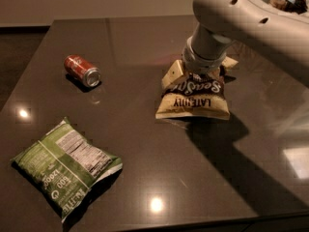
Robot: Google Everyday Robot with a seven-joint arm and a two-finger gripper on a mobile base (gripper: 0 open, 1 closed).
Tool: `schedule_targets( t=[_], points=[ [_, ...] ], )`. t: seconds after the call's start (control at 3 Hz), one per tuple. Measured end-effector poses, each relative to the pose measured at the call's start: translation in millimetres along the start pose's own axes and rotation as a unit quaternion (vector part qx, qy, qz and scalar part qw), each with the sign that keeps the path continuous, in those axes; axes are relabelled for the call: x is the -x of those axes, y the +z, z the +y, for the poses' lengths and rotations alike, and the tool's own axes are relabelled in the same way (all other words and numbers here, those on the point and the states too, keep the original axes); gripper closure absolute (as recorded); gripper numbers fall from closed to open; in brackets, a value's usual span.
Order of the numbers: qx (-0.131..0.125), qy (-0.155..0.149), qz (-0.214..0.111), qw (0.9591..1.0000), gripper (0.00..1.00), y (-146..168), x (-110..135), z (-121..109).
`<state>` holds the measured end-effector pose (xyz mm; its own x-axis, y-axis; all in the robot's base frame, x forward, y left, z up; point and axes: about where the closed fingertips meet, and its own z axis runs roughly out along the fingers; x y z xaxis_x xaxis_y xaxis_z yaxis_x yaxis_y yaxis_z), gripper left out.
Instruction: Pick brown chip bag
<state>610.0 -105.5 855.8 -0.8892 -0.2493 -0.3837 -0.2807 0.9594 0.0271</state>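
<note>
Hanging right over the far end of the brown chip bag point(193, 99), my jaws are wide open; whether they are closing, I cannot tell.

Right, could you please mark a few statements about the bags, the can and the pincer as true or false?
1. The red soda can lies on its side. True.
2. The green bag sits at the far edge of the table. False: it lies near the front corner, closest to the camera.
3. The pincer is at the far end of the brown chip bag, under the arm's wrist. True.
4. The brown chip bag touches the soda can. False: bare table separates them.
</note>
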Motion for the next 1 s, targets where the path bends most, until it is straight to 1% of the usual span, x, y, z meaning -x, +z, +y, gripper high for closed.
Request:
schedule_targets(
  t=[0.33,0.67,1.0],
  points=[
    [-0.003,-0.008,0.008,0.9999,0.43,-1.0,-0.2,2.2],
    [-0.004,-0.024,0.012,0.9996,0.66,-10.9,-1.8,1.7],
    [0.019,-0.084,0.003,0.9963,0.97,-35.7,5.5,14.7]
  ],
)
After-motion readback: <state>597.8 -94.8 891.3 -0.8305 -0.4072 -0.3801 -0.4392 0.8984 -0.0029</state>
